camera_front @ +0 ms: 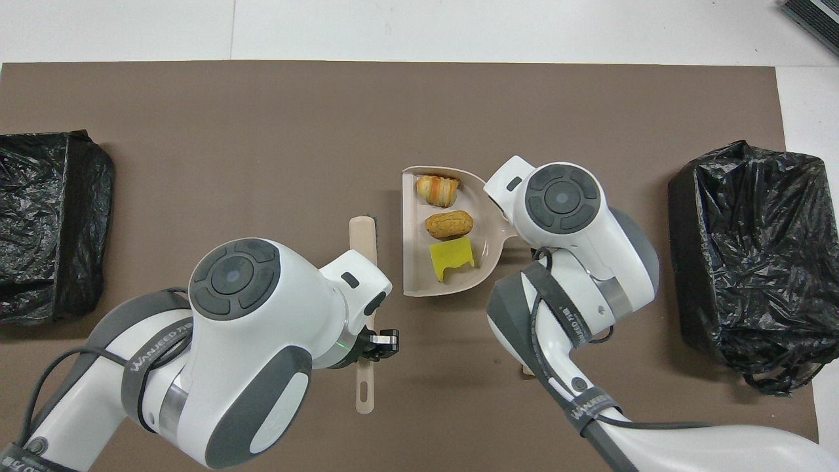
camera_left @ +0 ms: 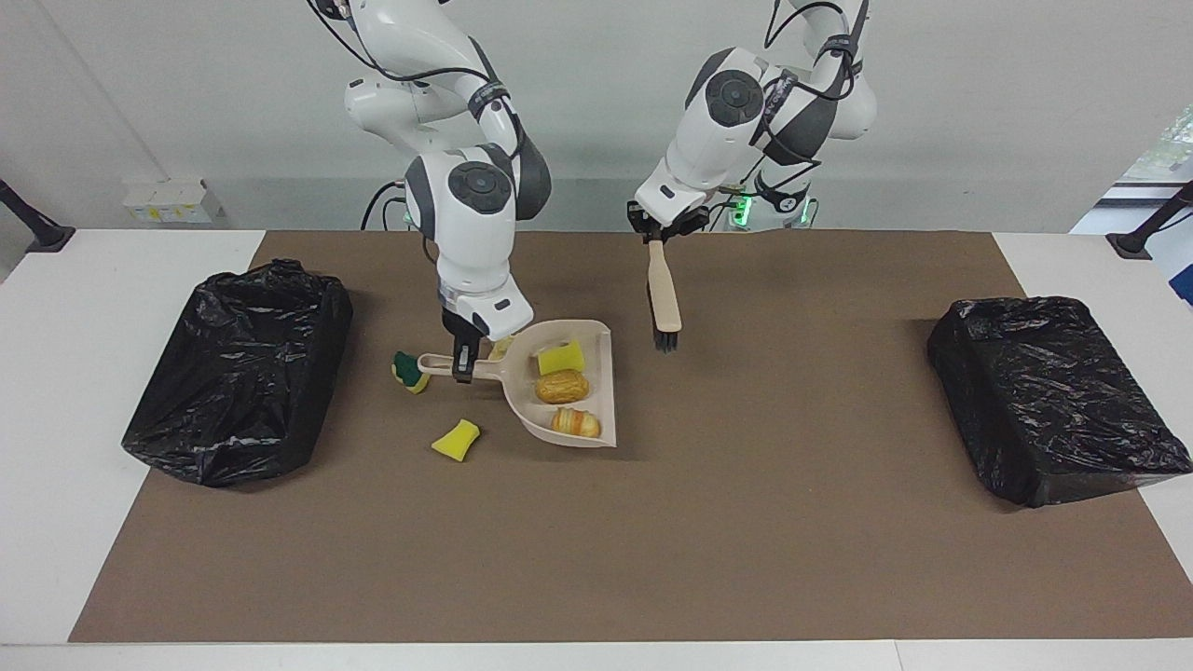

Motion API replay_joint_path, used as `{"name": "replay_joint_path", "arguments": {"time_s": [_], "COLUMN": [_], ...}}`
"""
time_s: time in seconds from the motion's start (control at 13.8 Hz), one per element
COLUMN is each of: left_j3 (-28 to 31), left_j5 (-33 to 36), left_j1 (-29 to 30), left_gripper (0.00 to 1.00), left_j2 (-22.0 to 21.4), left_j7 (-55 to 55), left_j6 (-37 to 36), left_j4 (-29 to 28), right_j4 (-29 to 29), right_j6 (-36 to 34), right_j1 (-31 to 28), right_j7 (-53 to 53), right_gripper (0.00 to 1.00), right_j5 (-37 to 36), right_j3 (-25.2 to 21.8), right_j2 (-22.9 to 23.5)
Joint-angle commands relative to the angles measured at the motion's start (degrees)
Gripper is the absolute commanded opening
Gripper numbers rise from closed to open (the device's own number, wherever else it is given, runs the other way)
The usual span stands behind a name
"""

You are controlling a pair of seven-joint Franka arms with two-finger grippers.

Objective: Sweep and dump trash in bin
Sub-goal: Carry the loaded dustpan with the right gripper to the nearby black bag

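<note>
Dustpan (camera_left: 569, 387) — beige, raised over the brown mat (camera_left: 746, 522) at the middle of the tabletop (camera_left: 56, 391), mouth toward the left arm's end; handle pinched by the right pincer (camera_left: 461, 359), fingers pressed onto it; holds three pieces of trash: yellow sponge bit (camera_left: 560, 358) nearest the robots, tan bread-like chunk (camera_left: 562, 386) in the middle, striped bread-like chunk (camera_left: 576, 422) farthest from them.

Brush (camera_left: 663, 303) — wooden handle, dark bristles hanging down, just beside the dustpan's mouth and clear of it; handle top gripped by the left pincer (camera_left: 655, 235), fingers pressed together on it.

Loose trash on the mat — green-and-yellow sponge (camera_left: 410, 371) beside the dustpan's handle end; yellow sponge scrap (camera_left: 456, 440) farther from the robots than that handle; another yellow bit (camera_left: 500, 348) peeks out under the dustpan's edge by the right pincer.

Bins — two, black-bagged; one (camera_left: 238, 373) toward the right arm's end from the dustpan, one (camera_left: 1053, 401) toward the left arm's end, well apart from it.
</note>
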Motion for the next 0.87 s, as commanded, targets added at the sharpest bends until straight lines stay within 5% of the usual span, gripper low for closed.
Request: {"name": "replay_joint_path", "arguments": {"time_s": [0.0, 0.58, 0.8], "left_j3": [-0.34, -0.69, -0.69], "left_j5": [1.18, -2.51, -2.51], "left_j1": [-6.66, -23.01, -24.08], "left_gripper": [0.00, 0.00, 0.00], "left_j2": [-2.95, -4.44, -4.01], "left_j7": [-7.09, -18.25, -22.31], "left_j6": [2.98, 17.39, 20.48], "left_j4": [-6.34, -18.20, -19.80], "right_j4": [1.96, 2.76, 1.00], "right_j6": [-2.39, -6.77, -5.82], "right_j1": [-4.90, -23.52, -31.44], "right_j7": [-6.40, -23.38, -25.49], "right_gripper": [0.00, 0.00, 0.00], "right_j5": [1.67, 0.18, -3.67], "right_j3": [0.48, -0.31, -0.23], "right_j2": [-1.25, -4.33, -5.56]}}
